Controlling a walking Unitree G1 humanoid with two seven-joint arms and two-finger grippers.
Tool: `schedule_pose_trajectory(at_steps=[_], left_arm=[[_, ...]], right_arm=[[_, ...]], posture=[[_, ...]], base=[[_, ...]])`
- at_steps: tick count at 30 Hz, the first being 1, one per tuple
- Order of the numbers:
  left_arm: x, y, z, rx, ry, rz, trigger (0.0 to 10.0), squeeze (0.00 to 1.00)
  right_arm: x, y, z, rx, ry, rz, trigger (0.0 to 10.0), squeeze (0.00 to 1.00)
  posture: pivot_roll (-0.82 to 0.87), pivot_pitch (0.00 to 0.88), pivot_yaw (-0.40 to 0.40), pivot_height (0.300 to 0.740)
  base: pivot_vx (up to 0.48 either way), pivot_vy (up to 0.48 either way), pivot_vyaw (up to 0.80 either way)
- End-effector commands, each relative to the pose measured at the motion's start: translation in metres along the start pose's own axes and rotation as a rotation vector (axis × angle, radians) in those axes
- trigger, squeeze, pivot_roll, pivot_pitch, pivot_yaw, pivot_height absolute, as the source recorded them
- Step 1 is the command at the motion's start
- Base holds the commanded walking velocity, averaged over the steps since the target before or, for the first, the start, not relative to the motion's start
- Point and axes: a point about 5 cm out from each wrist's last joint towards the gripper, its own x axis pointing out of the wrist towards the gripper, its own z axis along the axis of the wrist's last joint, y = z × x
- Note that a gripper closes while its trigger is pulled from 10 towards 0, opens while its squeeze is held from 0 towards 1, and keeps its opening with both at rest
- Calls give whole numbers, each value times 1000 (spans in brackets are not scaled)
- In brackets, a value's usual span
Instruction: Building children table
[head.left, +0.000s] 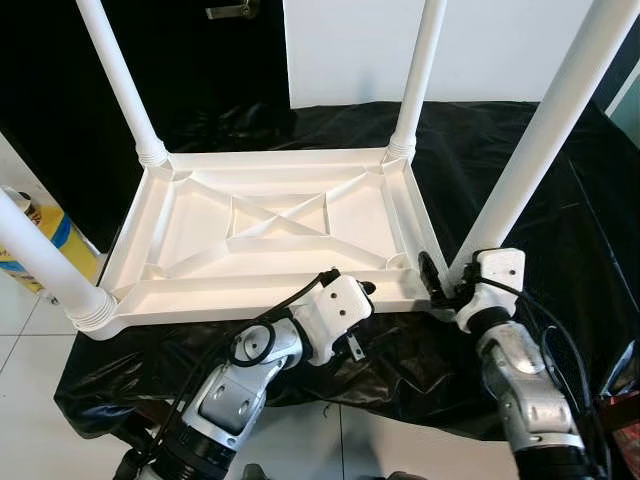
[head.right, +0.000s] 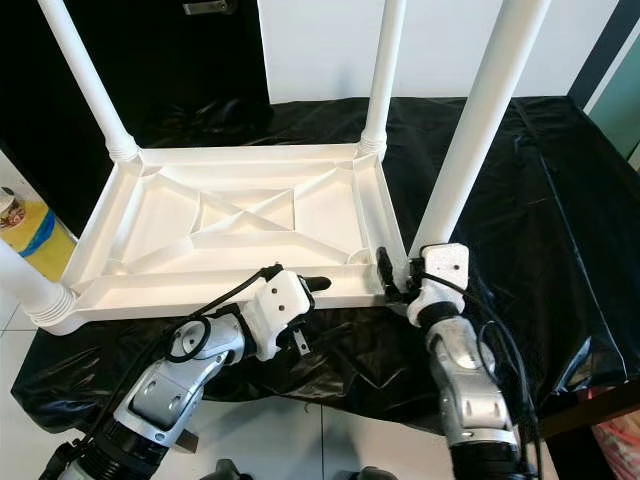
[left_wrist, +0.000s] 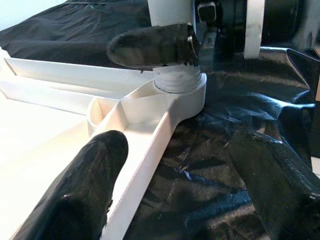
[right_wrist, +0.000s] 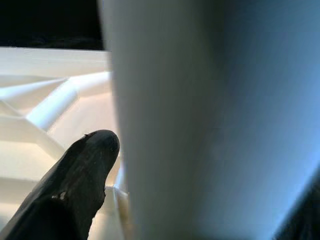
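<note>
The white plastic tabletop (head.left: 270, 235) lies upside down on a surface draped in black plastic sheeting (head.left: 560, 220), its ribbed underside facing up and all four legs standing in their corner sockets. The near right leg (head.left: 530, 150) rises steeply from the tabletop's near right corner, its long axis running up and slightly rightward from the socket.

The right gripper (head.left: 440, 283) is at that corner, right at the leg's base; its wrist view puts the leg close beside one black finger (right_wrist: 80, 185), with its jaws open around the leg near the socket. The left gripper (head.left: 365, 290) rests along the tabletop's near edge, just left of the same corner, jaws spread wide with one finger (left_wrist: 90, 195) over the rim and the other out over the sheeting.

The right arm is clearly the nearer one for seating or twisting this leg. The tabletop's near edge sits close to the sheeted surface's front drop, leaving little room toward the robot and more beyond the far legs.
</note>
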Motion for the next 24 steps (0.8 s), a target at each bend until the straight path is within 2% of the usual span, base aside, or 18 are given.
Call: schedule_pose_trajectory(at_steps=[1, 2, 3, 4, 5, 7, 8, 17, 18, 24], left_arm=[[-1, -2, 0, -11, -2, 7, 10000, 0], [-1, -2, 0, -10, 0, 5, 10000, 0], [-1, -2, 0, -10, 0, 5, 10000, 0], [-1, -2, 0, -10, 0, 2, 10000, 0], [-1, -2, 0, -10, 0, 1, 10000, 0], [-1, -2, 0, -10, 0, 1, 10000, 0], [-1, -3, 0, -9, 0, -3, 10000, 0], [-1, -5, 0, -9, 1, -11, 10000, 0], [-2, -6, 0, -11, 3, -11, 10000, 0], [-5, -7, -1, -17, 8, -6, 10000, 0]], right_arm=[[1, 1, 0, 12, 5, 28, 10000, 1000], [4, -2, 1, 3, 3, 80, 10000, 1000], [4, -2, 1, 3, 3, 80, 10000, 1000], [8, -3, 2, -11, 5, 154, 10000, 0], [10, -3, 3, -21, 6, 201, 10000, 0], [10, -3, 3, -21, 6, 201, 10000, 0], [13, -3, 1, -29, 18, 258, 10000, 0], [17, -5, -6, -46, 61, 326, 10000, 0], [16, -7, -11, -52, 85, 345, 0, 0], [11, -11, -19, -33, 119, 322, 0, 0]], posture=[[21, 45, -17, 740], [25, 42, -16, 740], [25, 42, -16, 740], [28, 39, -15, 740], [28, 39, -15, 740], [28, 39, -15, 740], [35, 37, -9, 740], [46, 32, -9, 740], [59, 32, -15, 740], [59, 30, -17, 740]], base=[[0, 0, 0], [0, 0, 0], [0, 0, 0], [0, 0, 0], [0, 0, 0], [0, 0, 0], [0, 0, 0], [0, 0, 0], [0, 0, 0], [0, 0, 0]])
